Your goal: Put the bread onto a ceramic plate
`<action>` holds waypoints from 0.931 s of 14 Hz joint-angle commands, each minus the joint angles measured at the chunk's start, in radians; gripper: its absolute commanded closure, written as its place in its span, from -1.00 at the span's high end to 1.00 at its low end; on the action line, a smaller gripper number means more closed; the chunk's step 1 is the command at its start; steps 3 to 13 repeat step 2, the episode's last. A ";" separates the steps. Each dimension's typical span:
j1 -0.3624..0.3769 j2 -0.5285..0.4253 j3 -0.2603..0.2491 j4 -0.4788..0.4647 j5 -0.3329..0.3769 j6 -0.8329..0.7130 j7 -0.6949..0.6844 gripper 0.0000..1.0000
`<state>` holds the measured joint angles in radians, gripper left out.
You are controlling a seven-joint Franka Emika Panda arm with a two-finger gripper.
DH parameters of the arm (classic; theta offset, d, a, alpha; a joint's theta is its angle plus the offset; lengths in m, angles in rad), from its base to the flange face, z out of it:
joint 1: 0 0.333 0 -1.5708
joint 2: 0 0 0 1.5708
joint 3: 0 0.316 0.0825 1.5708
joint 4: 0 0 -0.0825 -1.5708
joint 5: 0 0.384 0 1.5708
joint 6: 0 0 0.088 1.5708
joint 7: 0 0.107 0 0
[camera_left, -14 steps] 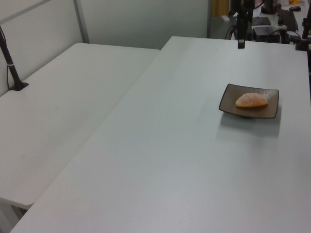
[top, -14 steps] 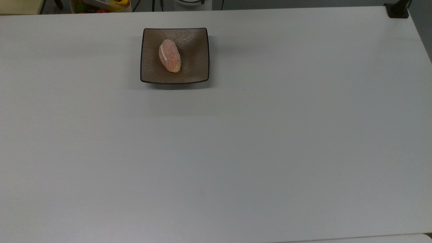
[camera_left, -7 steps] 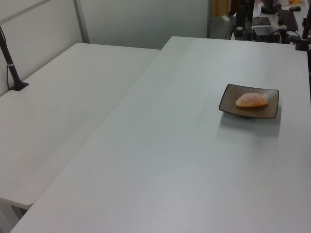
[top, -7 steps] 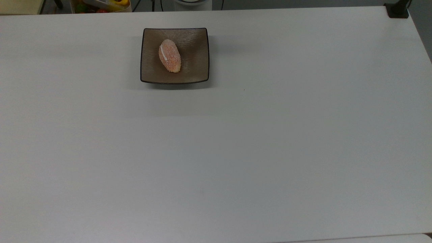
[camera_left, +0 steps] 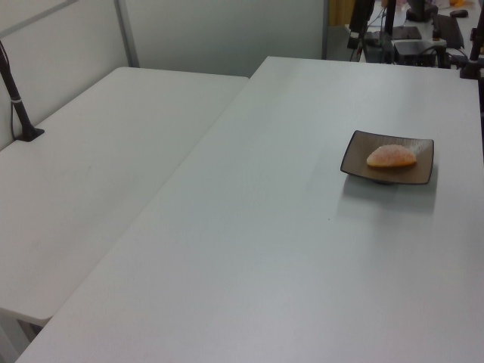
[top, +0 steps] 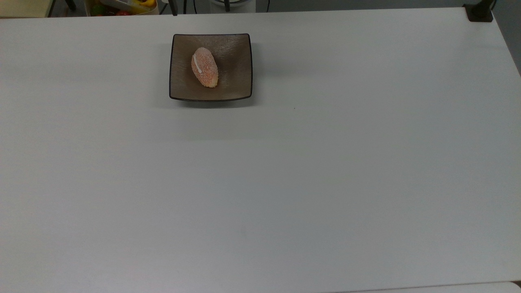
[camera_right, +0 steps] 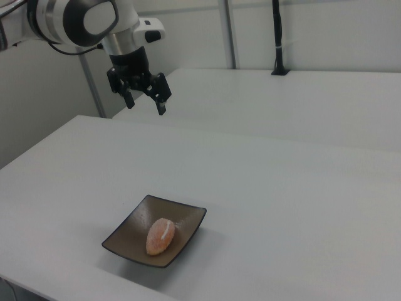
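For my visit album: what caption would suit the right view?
Open gripper raised above the white table, with the bread lying on the ceramic plate below.

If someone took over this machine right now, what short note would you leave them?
Pincer: open, holding nothing, raised high above the table, well away from the plate.
Bread: lying in the middle of the ceramic plate, near the table's far edge in the top view.
Done: the bread is on the plate.
Left: apparently nothing but parking the arm.
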<state>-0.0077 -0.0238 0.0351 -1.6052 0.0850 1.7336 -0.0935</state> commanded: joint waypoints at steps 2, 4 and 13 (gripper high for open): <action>0.023 -0.007 -0.023 -0.013 0.021 0.020 -0.003 1.00; 0.023 -0.007 -0.023 -0.013 0.021 0.020 -0.003 1.00; 0.023 -0.007 -0.023 -0.013 0.021 0.020 -0.003 1.00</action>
